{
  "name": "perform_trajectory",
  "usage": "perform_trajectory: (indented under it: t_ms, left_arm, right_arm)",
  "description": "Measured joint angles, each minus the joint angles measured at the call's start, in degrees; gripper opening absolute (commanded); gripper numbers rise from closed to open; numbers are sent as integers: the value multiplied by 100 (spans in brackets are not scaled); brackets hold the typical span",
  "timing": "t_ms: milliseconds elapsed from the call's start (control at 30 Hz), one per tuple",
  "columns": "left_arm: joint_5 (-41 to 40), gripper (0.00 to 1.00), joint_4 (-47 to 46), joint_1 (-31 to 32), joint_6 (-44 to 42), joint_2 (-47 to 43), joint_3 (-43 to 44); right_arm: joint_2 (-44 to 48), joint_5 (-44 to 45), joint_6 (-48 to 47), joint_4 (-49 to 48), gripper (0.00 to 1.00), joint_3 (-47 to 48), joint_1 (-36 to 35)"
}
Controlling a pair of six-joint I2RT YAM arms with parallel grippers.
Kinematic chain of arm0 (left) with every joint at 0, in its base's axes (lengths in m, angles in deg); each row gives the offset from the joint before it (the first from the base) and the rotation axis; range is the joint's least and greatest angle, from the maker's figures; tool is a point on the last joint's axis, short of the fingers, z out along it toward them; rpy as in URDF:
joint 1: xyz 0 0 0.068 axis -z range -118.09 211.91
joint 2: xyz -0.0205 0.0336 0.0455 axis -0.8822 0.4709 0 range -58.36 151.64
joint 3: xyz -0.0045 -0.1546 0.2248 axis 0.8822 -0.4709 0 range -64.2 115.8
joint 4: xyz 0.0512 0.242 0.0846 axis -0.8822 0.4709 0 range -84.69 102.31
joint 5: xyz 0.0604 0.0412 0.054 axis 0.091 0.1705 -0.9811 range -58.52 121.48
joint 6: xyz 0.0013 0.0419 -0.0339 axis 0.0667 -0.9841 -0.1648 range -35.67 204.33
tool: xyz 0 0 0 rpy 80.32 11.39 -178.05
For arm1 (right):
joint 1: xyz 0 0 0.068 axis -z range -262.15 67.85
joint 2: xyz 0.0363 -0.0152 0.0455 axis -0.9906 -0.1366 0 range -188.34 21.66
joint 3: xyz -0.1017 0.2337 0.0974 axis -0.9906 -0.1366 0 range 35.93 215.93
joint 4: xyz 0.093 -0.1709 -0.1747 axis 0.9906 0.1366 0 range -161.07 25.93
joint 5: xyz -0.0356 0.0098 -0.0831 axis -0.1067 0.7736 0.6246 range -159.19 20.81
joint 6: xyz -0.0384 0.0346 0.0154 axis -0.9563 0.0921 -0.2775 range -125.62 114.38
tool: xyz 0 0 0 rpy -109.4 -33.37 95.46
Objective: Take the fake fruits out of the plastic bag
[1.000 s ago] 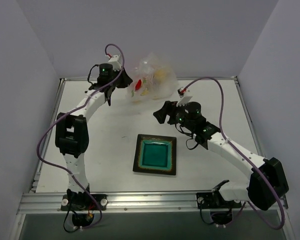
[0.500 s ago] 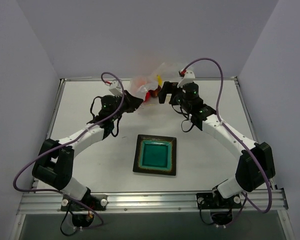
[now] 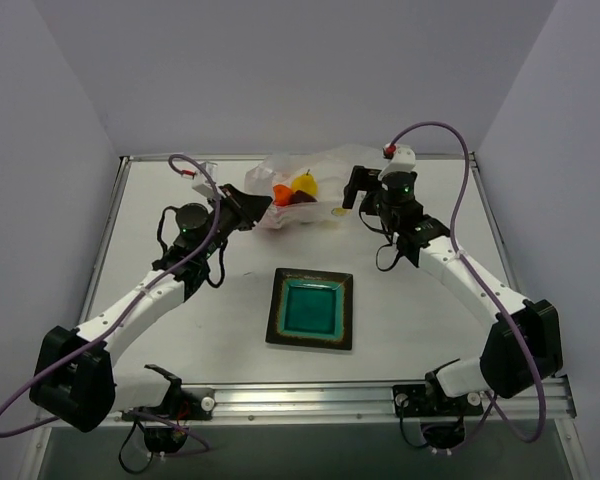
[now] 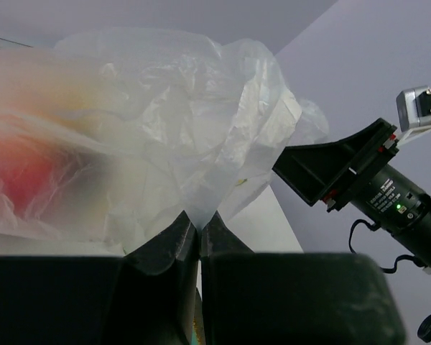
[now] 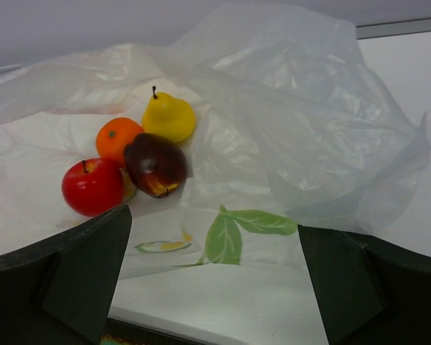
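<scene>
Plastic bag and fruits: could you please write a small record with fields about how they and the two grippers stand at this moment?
plastic bag: crumpled at the far side of the table, mouth open toward the right wrist camera
fruits: yellow fruit, orange fruit, dark red fruit, bright red fruit, clustered on the bag's lower sheet
left gripper: shut, pinching a fold of the bag
right gripper: open, facing the fruits, holding nothing
teal plate: nearer than the bag

plastic bag [image 3: 320,163]: lower now, flattened along the desk's [image 3: 180,300] far edge
left gripper [image 3: 265,205]: drawn back from that edge
right gripper [image 3: 355,190]: moved from mid-desk to the bag
</scene>
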State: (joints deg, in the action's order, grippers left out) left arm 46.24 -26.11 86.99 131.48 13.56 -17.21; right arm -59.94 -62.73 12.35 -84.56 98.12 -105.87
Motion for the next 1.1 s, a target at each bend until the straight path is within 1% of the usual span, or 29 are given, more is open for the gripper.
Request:
perform_trajectory:
  t_ms: [67, 133, 233, 300, 400, 500, 533, 600, 633, 667, 767, 867, 933, 1100]
  left_arm:
    - [-133, 2, 118, 20, -11, -103, -11]
    - [-293, 2, 245, 42, -31, -144, -48]
    - [-474, 2, 374, 76, -52, -68, -153]
    - [-608, 2, 474, 81, -92, 70, -192]
    - [-922, 2, 619, 79, -199, 345, -192]
    - [-1226, 2, 715, 79, -295, 643, -129]
    - [-1309, 3, 756, 74, -315, 776, -55]
    - [-1436, 2, 811, 46, -319, 1078, 155]
    - [-1467, 2, 804, -2, -291, 1252, 256]
    - [-1475, 2, 796, -39, -264, 1344, 299]
    - [-1445, 2, 719, -267, -17, 1674, 313]
    - [-1397, 2, 682, -385, 111, 1891, 256]
    - [-1355, 2, 625, -374, 136, 1910, 116]
    - [-1191, 2, 437, -208, 175, 1838, -341]
  right_arm:
    - [170, 140, -11, 55, 100, -175, 15]
    - [203, 175, -11, 70, 100, -234, 57]
    - [39, 101, -11, 37, 100, -254, 155]
    - [-227, -70, -13, -72, 100, -249, 195]
    - [-756, -302, -11, -144, 93, -168, 201]
    - [-1331, -516, 31, -260, 64, -28, 214]
    - [-1499, -590, 57, -313, 42, 22, 221]
    - [-1777, -702, 146, -481, 24, 101, 249]
    - [-1875, -748, 192, -586, 9, 109, 269]
    - [-1952, -785, 225, -697, 1, 109, 284]
    - [-2009, -879, 350, -1045, 0, 52, 297]
    - [-1784, -876, 446, -1480, 0, -369, 291]
    - [-1421, -837, 516, -1648, 0, -911, 275]
    - [-236, -673, 785, -1561, 0, -2157, 249]
